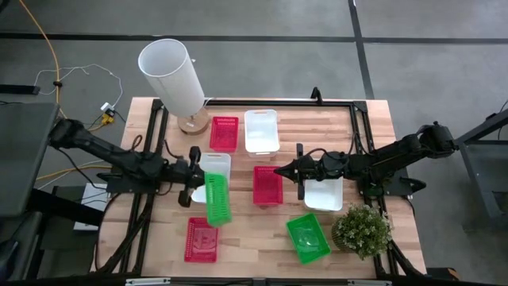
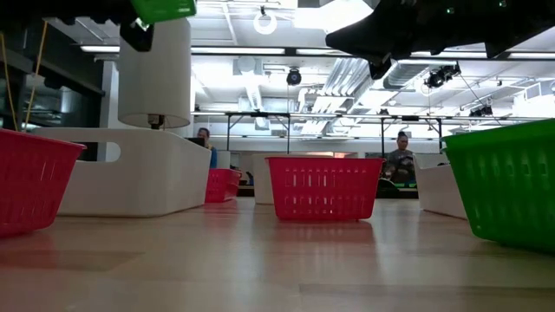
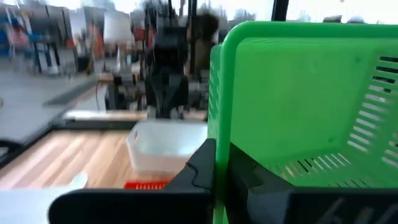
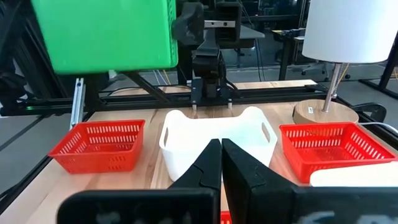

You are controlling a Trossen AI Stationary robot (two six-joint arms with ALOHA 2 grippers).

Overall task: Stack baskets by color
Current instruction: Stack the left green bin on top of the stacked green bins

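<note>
Above the table, left gripper (image 1: 197, 187) is clamped on a green basket's (image 1: 218, 199) rim, holding it aloft; right gripper (image 1: 279, 170) hangs pinched shut, empty.

Wood table (image 1: 262, 242) w/ baskets (image 1: 267, 185), lamp (image 1: 193, 124), plant (image 1: 362, 231) on it.

Bare wood lies open along the table (image 1: 262, 238)'s front middle between the red basket (image 1: 201, 240) and green basket (image 1: 308, 237), while the tall white cylinder (image 1: 173, 77) and potted plant (image 1: 362, 230) block opposite corners.
</note>
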